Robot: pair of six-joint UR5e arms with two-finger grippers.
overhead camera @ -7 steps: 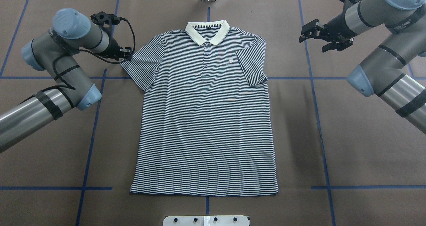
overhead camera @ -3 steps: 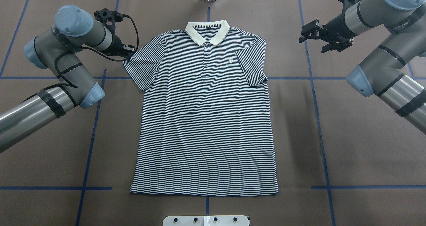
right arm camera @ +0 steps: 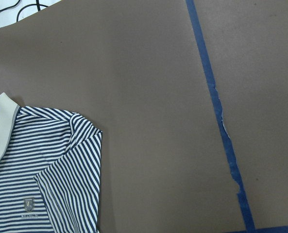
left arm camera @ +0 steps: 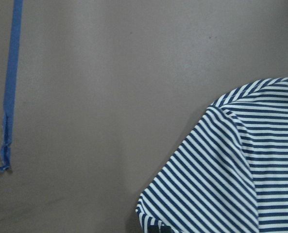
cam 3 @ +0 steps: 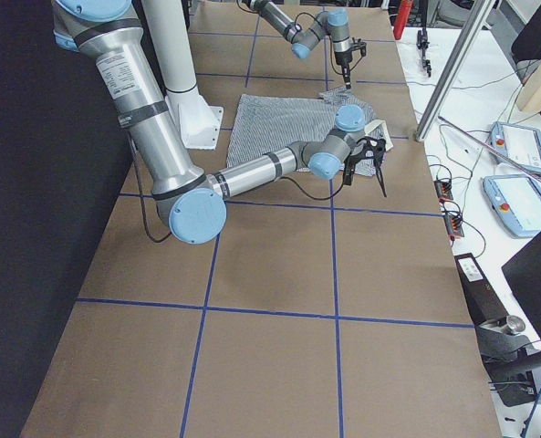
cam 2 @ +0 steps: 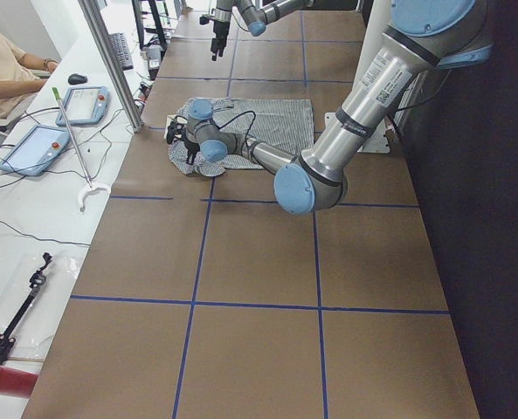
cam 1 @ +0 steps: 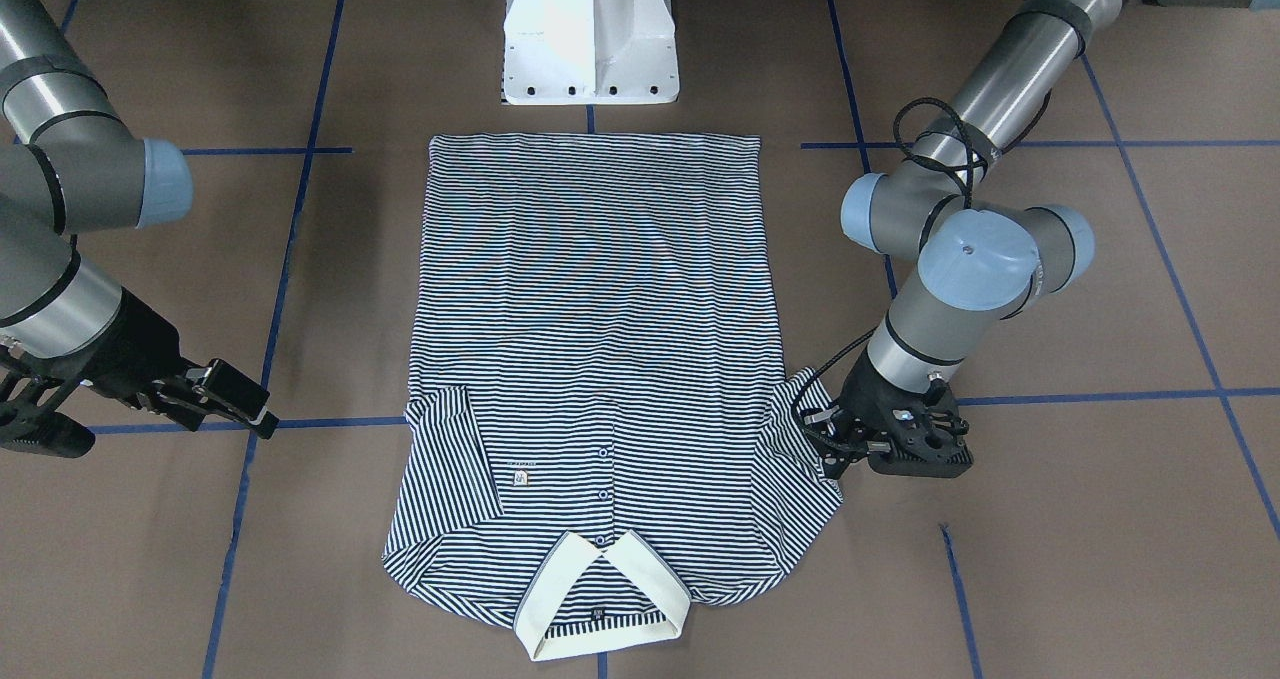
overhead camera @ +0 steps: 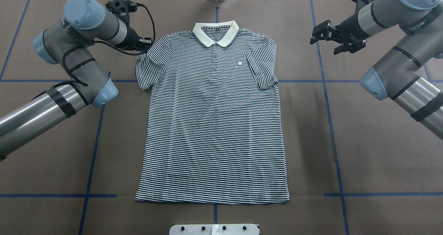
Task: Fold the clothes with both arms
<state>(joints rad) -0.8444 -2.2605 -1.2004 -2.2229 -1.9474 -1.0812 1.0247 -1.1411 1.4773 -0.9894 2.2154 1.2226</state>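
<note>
On the brown paper-covered table [overhead camera: 373,152], the soft, thin-striped polo shirt [overhead camera: 214,124] is lying flat, face up, collar away from the robot. The left gripper [cam 1: 828,446] is pinching the sleeve edge beside it; the right gripper [overhead camera: 324,45] is hovering, jaws apart, well clear of the other sleeve.

Light is even and diffuse, falling from above. In the overhead view the polo shirt [overhead camera: 214,124] casts a soft shadow on the counter [overhead camera: 373,152] along its right edge, and the left arm [overhead camera: 31,115] shows a streak of glare at lower left. In the front-facing view the white pedestal [cam 1: 590,19] is blown out and the stripes shimmer with moiré. Each side view goes black along one edge. The wrist views are slightly soft.
</note>
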